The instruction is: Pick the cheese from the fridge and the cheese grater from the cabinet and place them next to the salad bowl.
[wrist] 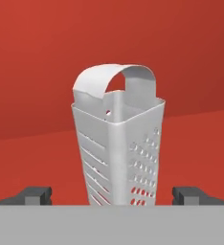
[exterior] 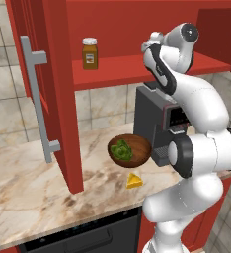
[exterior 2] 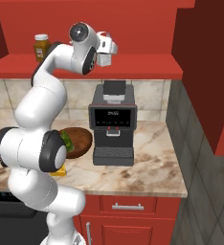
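Hand [wrist: 112, 195]: you have it spread wide, holding nothing.
Cheese grater [wrist: 117, 148]: dead ahead between your fingertips [wrist: 35, 195], upright on cabinet shelf [wrist: 32, 162], long axis vertical.
Next: your straight advance should bracket it.

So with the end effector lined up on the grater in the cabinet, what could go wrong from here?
1. The cheese grater stands tall and tapered between the open end effector; an off-centre close could tip it on the cabinet shelf.
2. Bringing it down, it might clip the coffee machine beside the salad bowl.
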